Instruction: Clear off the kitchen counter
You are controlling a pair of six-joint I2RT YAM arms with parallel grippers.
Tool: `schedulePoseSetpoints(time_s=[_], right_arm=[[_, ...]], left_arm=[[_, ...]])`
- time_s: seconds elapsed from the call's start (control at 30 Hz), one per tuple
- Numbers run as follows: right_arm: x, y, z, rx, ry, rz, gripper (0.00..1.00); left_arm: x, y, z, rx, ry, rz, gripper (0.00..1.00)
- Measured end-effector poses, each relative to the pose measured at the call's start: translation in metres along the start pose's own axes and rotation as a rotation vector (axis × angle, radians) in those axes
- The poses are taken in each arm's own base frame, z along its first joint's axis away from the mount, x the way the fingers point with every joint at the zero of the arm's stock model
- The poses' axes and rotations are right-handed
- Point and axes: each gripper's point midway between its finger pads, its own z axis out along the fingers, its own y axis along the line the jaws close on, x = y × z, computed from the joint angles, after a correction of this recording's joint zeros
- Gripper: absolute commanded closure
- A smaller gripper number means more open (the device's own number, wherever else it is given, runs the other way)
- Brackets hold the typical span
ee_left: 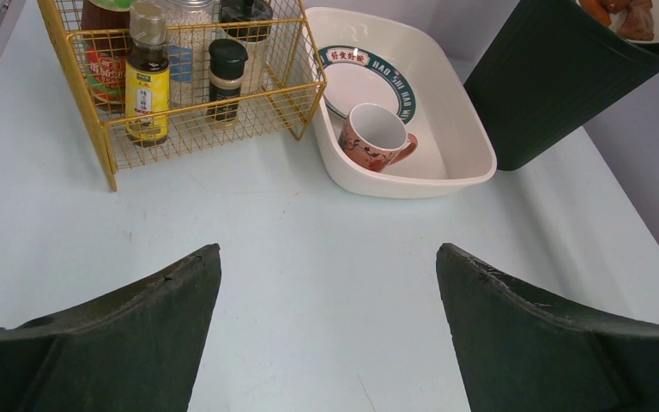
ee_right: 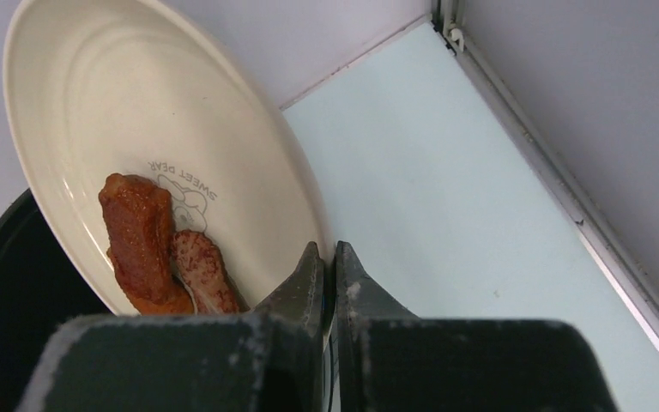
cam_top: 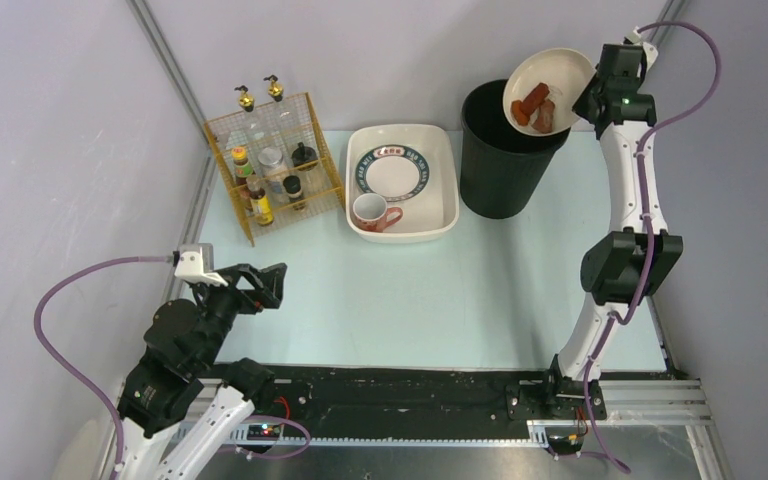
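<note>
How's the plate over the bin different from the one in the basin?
The cream plate is held tilted over the black bin by the right claw; the green-rimmed plate rests unheld in the white basin. The cream plate carries brown food scraps; the green-rimmed one shows none. Both are round.

kitchen counter (cam_top: 410,300) front open; rack (cam_top: 228,128), basin (cam_top: 435,195), bin (cam_top: 500,180) rear.

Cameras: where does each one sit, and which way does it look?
Top external: above and behind, looking down on the kitchen counter; left arm and right arm show.
Left wrist: high, facing rack and basin; open left gripper shows.
Right wrist: high, facing the plate tilted over the bin; right gripper pinches its rim.
Shared: top and left wrist both see the mug.
</note>
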Motion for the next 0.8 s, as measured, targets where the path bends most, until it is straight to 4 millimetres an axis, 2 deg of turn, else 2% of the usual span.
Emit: schedulePoseSetpoints(time_s=[0.17, 0.33, 0.63, 0.8], right_arm=[[-0.002, 0.001, 0.000, 0.010, -0.055, -0.062, 1.00], [-0.008, 0.014, -0.011, 0.014, -0.138, -0.151, 1.00], [-0.020, 0.055, -0.038, 0.035, -0.356, -0.396, 1.00], [-0.029, 0.070, -0.044, 0.083, -0.492, -0.515, 1.00]], left_arm=[[0.000, 0.000, 0.000, 0.000, 0.000, 0.000, 0.02], [0.000, 0.000, 0.000, 0.000, 0.000, 0.000, 0.02], [0.000, 0.000, 0.000, 0.000, 0.000, 0.000, 0.02], [0.000, 0.000, 0.000, 0.001, 0.000, 0.000, 0.02]])
